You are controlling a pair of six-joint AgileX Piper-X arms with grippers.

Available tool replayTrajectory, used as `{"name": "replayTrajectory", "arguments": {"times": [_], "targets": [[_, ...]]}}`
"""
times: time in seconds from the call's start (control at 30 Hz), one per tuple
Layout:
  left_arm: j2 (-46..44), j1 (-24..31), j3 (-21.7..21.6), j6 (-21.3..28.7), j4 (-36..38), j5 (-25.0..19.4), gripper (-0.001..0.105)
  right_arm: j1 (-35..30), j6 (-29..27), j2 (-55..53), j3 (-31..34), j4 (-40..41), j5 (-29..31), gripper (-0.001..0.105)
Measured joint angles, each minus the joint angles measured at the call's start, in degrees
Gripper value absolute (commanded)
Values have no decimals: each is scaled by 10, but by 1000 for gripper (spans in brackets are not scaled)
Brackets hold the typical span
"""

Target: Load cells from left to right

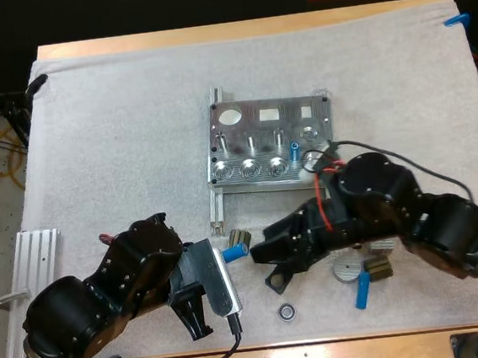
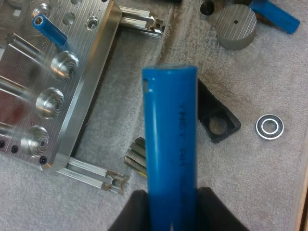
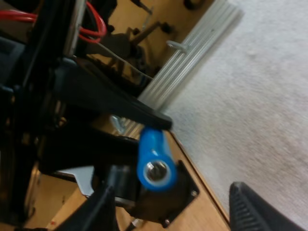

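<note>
The metal fixture (image 1: 269,138) lies mid-mat, one blue cell (image 1: 295,150) standing in it near its right end. My left gripper (image 1: 228,256) is shut on another blue cell (image 1: 233,252), held in front of the fixture; in the left wrist view that cell (image 2: 171,144) rises from between my fingers (image 2: 132,211), with the fixture (image 2: 82,72) beside it. My right gripper (image 1: 259,251) points at that cell's free end, fingers (image 3: 252,207) open; the right wrist view faces the cell (image 3: 156,161) end-on. A third blue cell (image 1: 362,290) lies on the mat.
A grey disc (image 1: 347,268), a bearing ring (image 1: 286,311), a black square part (image 1: 278,280) and small dark ribbed parts (image 1: 240,238) lie in front of the fixture. An aluminium rail (image 1: 35,258) rests at the mat's left edge.
</note>
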Motion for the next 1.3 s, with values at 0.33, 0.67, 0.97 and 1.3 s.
{"name": "replayTrajectory", "arguments": {"times": [0.33, 0.67, 0.97, 1.3], "targets": [[0, 0, 0, 0, 0, 0, 0, 8, 38, 50, 0, -76, -35, 51], [0, 0, 0, 0, 0, 12, 0, 8, 39, 59, 0, -95, -73, 51], [0, 0, 0, 0, -4, 16, 0, 8, 48, 71, 0, -97, -125, 33], [0, 0, 0, 0, -7, 17, 0, 8, 52, 86, 0, -94, -138, 4]]}}
